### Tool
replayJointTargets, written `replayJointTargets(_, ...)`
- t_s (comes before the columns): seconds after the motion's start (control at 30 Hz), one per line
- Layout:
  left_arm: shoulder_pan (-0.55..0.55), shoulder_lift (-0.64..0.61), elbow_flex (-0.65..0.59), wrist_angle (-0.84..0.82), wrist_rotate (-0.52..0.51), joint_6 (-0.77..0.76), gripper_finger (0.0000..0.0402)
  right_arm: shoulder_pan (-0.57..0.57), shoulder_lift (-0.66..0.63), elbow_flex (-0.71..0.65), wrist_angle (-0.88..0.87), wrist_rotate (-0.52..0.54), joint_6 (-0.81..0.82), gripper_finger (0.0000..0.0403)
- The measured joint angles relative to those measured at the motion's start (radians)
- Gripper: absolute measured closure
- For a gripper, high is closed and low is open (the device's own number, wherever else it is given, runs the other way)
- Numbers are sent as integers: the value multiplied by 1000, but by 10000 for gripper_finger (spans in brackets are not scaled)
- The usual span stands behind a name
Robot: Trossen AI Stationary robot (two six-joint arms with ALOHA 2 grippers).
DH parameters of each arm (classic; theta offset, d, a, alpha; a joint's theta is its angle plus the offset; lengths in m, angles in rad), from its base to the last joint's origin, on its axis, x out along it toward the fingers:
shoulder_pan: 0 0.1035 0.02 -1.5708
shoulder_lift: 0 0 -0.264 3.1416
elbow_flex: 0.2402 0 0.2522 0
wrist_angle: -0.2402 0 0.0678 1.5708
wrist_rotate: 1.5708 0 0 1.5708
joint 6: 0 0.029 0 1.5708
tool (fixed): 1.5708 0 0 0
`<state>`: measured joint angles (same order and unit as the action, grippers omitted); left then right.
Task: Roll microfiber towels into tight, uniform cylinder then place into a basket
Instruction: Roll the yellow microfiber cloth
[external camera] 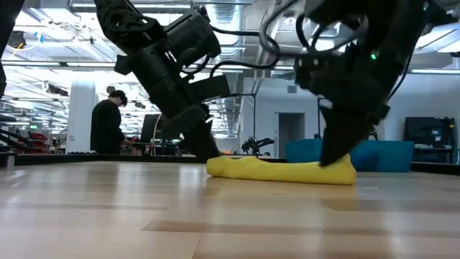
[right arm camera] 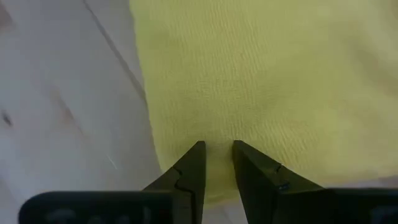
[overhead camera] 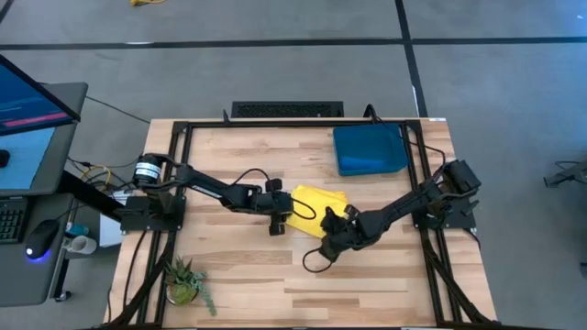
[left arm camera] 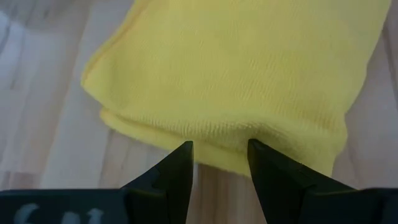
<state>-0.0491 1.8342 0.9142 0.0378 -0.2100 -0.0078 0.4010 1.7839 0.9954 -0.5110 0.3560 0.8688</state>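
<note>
One camera looks straight down on the worktop point(overhead camera: 367, 275), one level across it; both wrist cameras sit close over the yellow towel point(left arm camera: 236, 74).

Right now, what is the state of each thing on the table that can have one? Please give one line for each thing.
yellow towel: folded into a thick pad, lying flat on the table, not in the bin.
teal bin: upright, close to the towel, contents cannot be told.
left pincer: fingers parted around the towel's folded edge.
right pincer: fingers slightly parted, pressed on the towel.
potted plant: upright at the table's near left corner.
</note>
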Motion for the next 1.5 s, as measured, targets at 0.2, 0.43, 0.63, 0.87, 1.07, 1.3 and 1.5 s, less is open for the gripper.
replayJointTargets(0.2,3,0,-22,4,3,-12,255,-4,58,4,12,-79,55,300)
replayJointTargets(0.43,-3,-11,-19,-20,-20,-13,255,-4,70,2,72,-83,163,300)
replayJointTargets(0.63,-46,-69,-15,-132,-131,-31,255,3,46,-5,206,-127,170,300)
replayJointTargets(0.87,-129,-142,-15,-189,-184,-62,255,18,27,54,228,-114,62,300)
replayJointTargets(1.07,-173,-149,-20,-134,-186,-74,255,9,-90,116,50,-39,-16,300)
replayJointTargets(1.3,-171,-148,-88,20,-169,-88,255,-70,-282,125,-123,102,-39,300)
replayJointTargets(1.5,-170,-148,-133,146,-161,-107,255,-153,-384,125,-140,178,-66,300)
